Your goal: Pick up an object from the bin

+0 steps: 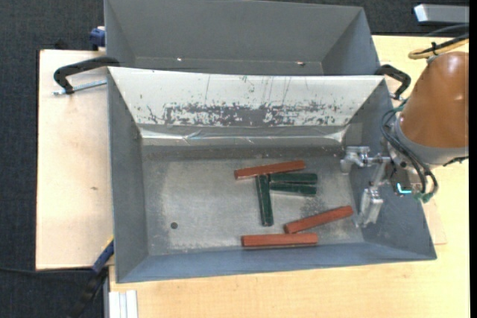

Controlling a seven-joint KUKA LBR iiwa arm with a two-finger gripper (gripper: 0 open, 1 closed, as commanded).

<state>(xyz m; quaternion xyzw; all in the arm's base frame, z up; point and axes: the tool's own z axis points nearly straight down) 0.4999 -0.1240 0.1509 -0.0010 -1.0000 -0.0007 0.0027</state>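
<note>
The tool (368, 214) hangs low on the right side of the grey bin (127, 190), close to the right wall. It is there because the arm comes in from that side. I cannot tell how far open the tool is. I see nothing held in it.

The nearest thing is a red-brown bar (318, 220) lying tilted on the bin floor. Its right end points toward the tool and stops just beside it. I think this is the bar to pick, because it is closest and nothing lies on top of it. I cannot tell if the tool touches it.

A 2nd red-brown bar (279, 240) lies flat near the front wall, just in front of the tilted one. A 3rd red-brown bar (270, 170) lies further back. It meets the far end of a dark green bar (264, 205) that points front to back. 2 more dark green bars lie sideways next to them. These 4 crowd together in the middle, so I think they would be harder to lift 1 at a time.

All the bars lie on the floor, so the pick is not yet done. The tool is very near the sloping wall, so the next move needs care not to bump it.
</note>
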